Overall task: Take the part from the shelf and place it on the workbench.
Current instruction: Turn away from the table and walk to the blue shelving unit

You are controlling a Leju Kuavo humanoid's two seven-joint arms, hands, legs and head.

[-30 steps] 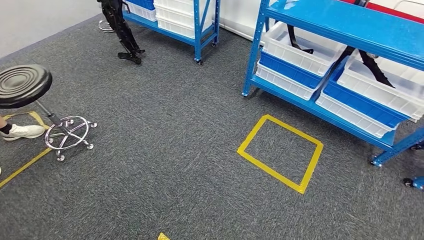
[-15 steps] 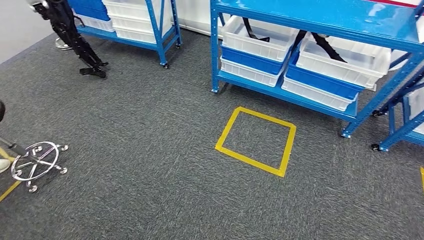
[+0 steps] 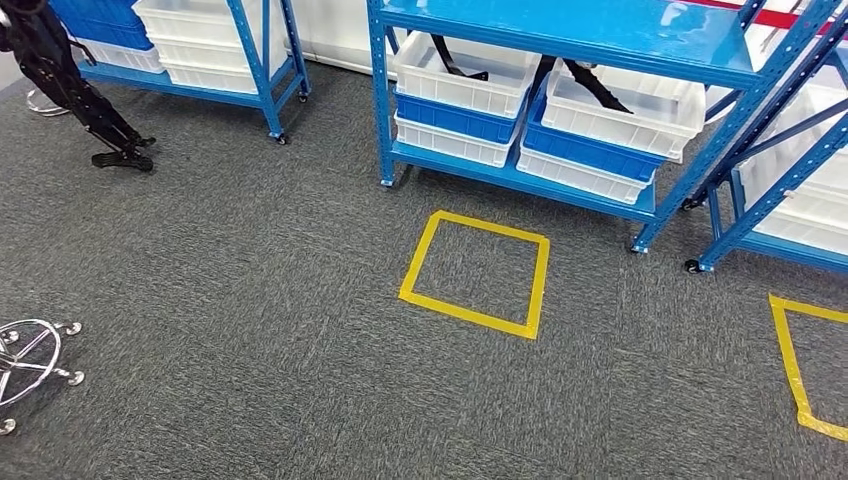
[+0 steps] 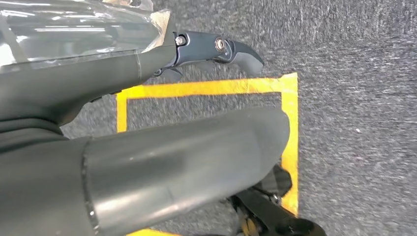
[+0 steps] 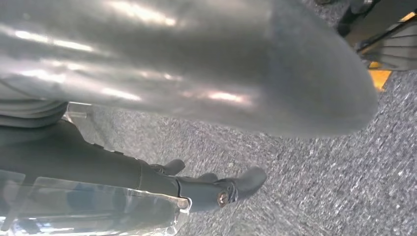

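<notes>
The left hand (image 4: 147, 147) hangs over grey carpet (image 3: 250, 300) and yellow floor tape, its dark fingers (image 4: 231, 51) stretched out and holding nothing. The right hand (image 5: 196, 73) hangs the same way, fingers (image 5: 231, 189) loosely extended and empty. Ahead, black parts (image 3: 590, 85) lie in 2 white bins (image 3: 470, 90) on the blue shelf (image 3: 560, 30), behind a yellow tape square (image 3: 475, 272).

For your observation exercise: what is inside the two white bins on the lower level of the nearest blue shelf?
Each white bin holds a black part, leaning out above the rim. The bin walls and shelf board cover the rest.
</notes>
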